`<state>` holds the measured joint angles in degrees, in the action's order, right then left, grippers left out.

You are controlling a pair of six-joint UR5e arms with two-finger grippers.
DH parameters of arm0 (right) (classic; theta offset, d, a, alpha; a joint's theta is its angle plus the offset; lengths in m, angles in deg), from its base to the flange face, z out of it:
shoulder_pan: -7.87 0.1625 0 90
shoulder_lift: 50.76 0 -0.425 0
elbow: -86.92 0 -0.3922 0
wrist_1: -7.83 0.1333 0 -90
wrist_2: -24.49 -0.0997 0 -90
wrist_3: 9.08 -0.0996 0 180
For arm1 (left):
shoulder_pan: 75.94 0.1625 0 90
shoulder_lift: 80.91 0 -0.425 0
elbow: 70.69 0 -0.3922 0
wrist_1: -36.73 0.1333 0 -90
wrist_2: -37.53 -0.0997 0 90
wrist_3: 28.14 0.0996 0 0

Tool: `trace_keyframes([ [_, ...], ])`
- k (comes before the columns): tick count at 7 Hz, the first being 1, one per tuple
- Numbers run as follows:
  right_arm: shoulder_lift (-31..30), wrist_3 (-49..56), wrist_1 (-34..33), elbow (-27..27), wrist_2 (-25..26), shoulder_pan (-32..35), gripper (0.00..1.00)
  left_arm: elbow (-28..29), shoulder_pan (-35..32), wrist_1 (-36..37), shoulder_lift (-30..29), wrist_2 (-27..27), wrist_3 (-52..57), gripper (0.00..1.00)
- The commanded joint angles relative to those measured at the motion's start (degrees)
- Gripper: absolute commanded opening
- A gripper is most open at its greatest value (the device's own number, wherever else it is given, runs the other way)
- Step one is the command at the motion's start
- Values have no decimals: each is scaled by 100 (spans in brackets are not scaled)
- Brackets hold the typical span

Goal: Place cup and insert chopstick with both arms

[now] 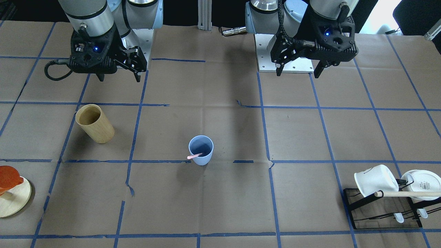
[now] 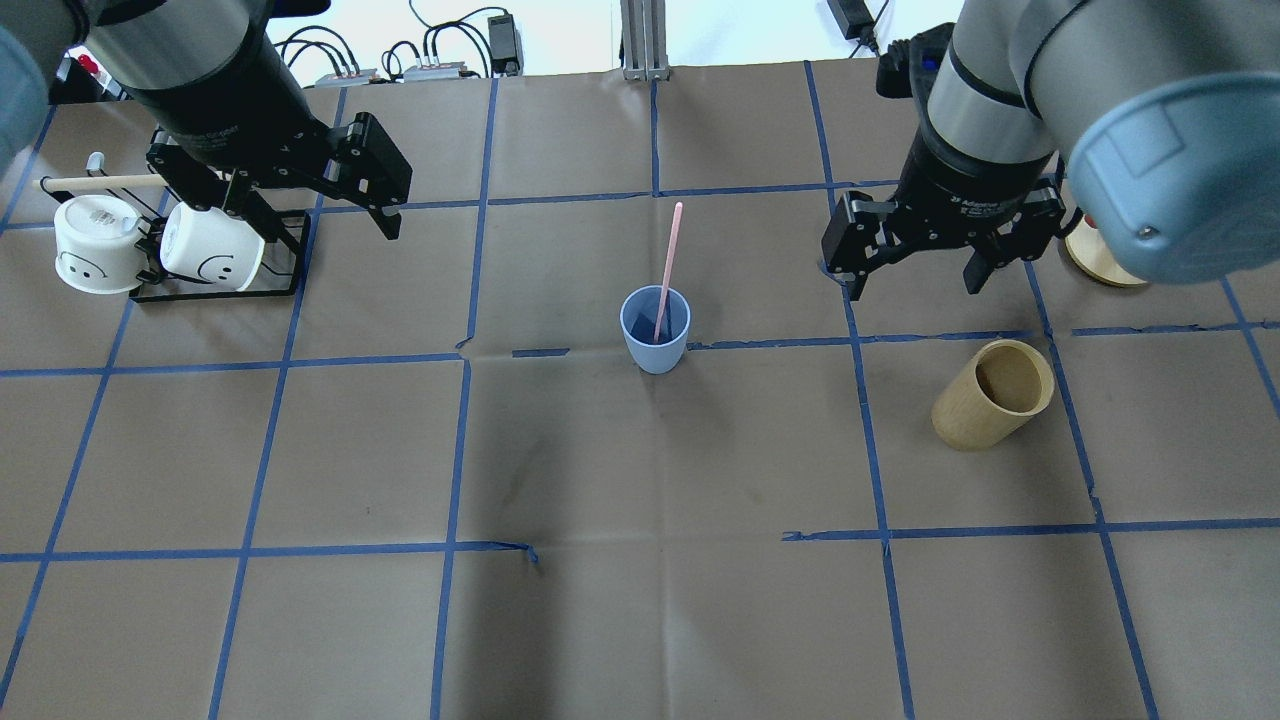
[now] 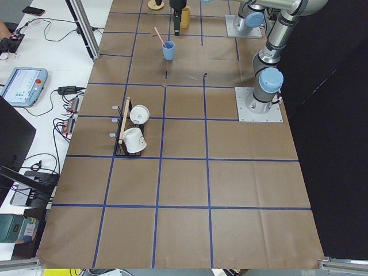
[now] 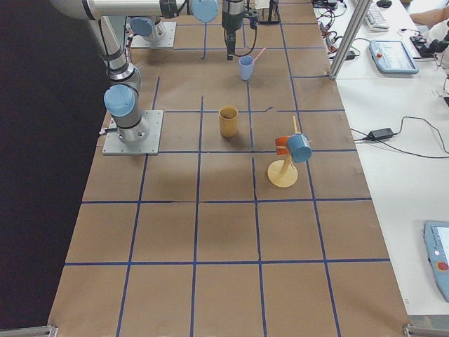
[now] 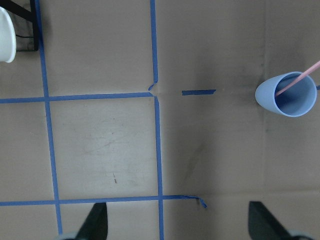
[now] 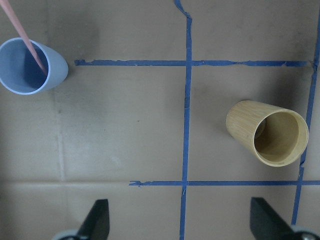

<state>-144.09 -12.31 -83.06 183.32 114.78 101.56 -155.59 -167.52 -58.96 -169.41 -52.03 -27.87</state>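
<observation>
The pale-blue cup (image 1: 201, 150) stands upright near the table's middle and also shows in the overhead view (image 2: 655, 358). One pink chopstick (image 2: 669, 260) stands in it and leans over the rim on the side away from the robot. It also shows in the front view (image 1: 194, 156). My left gripper (image 2: 315, 225) is open and empty, raised above the table, well to the cup's left. My right gripper (image 2: 915, 288) is open and empty, raised to the cup's right. The left wrist view shows the cup (image 5: 287, 97) at right. The right wrist view shows it (image 6: 25, 67) at upper left.
A tan wooden cylinder (image 2: 990, 395) stands below my right gripper. A black rack (image 2: 210, 292) with two white mugs and a wooden rod (image 2: 100, 182) sits under my left arm. A round wooden stand (image 1: 12, 199) with an orange cup is at the right arm's side.
</observation>
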Motion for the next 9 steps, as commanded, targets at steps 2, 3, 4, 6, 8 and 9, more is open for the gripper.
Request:
trace_keyframes([
  [2, -62, 42, -219, 11, 7, -35, 100, 0, 0, -3, 0, 0, 0, 100],
  [3, -1, 42, -132, -68, 7, -43, 100, 0, 0, -3, 0, 0, 0, 100],
  [4, -9, 42, -79, -69, 24, -43, 100, 0, 0, -3, 0, 0, 0, 100],
  [6, -62, 42, -17, -60, 24, -52, 100, 0, 0, -3, 0, 0, 0, 100],
  [8, -45, 24, 62, -51, 33, -52, 100, 0, 0, -3, 0, 0, 0, 100],
  [9, -36, 24, 54, -60, 33, -61, 100, 0, 0, -3, 0, 0, 0, 100],
])
